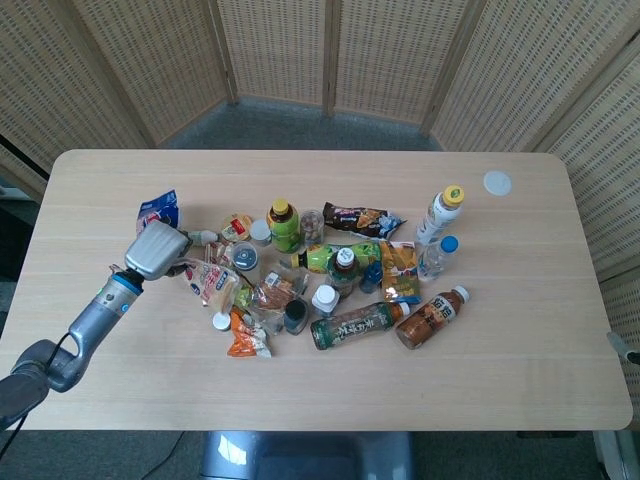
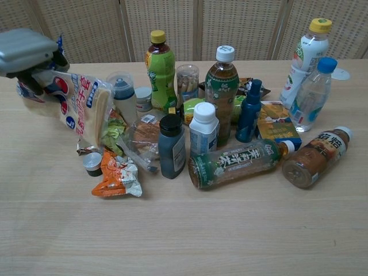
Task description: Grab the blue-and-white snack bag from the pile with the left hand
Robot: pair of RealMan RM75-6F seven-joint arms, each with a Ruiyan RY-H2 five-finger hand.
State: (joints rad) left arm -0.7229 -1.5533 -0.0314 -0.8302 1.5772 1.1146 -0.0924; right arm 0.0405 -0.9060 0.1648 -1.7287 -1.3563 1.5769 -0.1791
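While left hand (image 1: 157,249) fingers clutch blue-and-white snack bag (image 1: 160,211) | only chest shows cracker pack (image 2: 80,107) raised

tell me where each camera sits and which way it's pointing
Head view: high above the near edge, looking down on the whole table; shows the left hand and forearm, holding the blue-and-white snack bag.
Chest view: low at the near edge, looking slantingly down across the pile to the wicker screen; only the left hand shows, top left.
Both share that hand, the bag and the green bottle.
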